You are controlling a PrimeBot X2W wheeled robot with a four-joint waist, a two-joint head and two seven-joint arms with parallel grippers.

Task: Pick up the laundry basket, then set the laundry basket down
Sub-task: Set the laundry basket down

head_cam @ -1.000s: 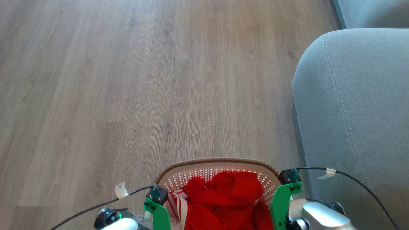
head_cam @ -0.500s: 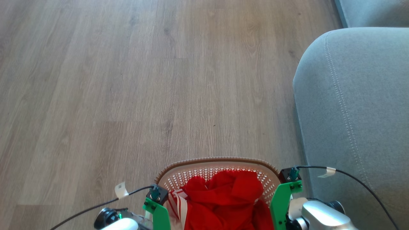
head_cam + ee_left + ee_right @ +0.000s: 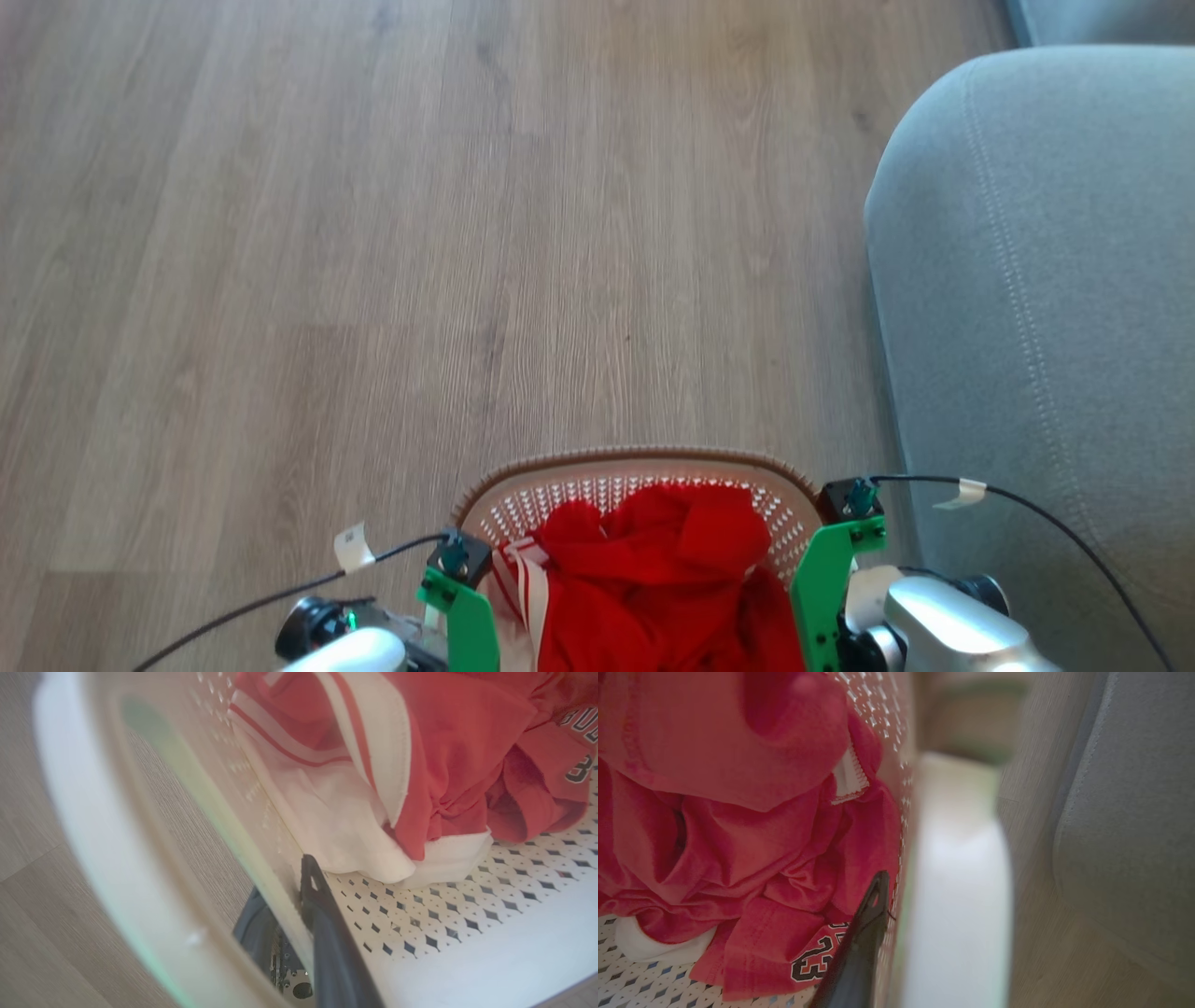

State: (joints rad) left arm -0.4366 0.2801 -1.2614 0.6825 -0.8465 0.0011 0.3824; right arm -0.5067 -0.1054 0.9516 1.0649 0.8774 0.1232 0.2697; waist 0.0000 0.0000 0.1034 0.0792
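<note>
The laundry basket (image 3: 635, 460), cream-white with perforated walls and a brown braided rim, sits at the bottom centre of the head view with red and white clothing (image 3: 653, 579) inside. Green wrist brackets flank it on both sides. My left gripper (image 3: 282, 879) is shut on the basket's left wall (image 3: 219, 826): one dark finger (image 3: 322, 924) is inside, the other shows dimly through the wall. My right gripper (image 3: 896, 891) clamps the right wall, with one dark finger (image 3: 866, 924) inside against the red clothing (image 3: 738, 835); its other finger is hidden behind the wall.
A grey sofa arm (image 3: 1036, 308) stands close on the right, almost beside the basket and the right arm. Wood-look floor (image 3: 373, 280) stretches ahead and to the left. Thin black cables (image 3: 1055, 532) run from both wrists.
The whole head picture has shifted: floor and sofa have slid upward, so the camera moved. The basket and both brackets sit slightly higher in the picture, still joined as before.
</note>
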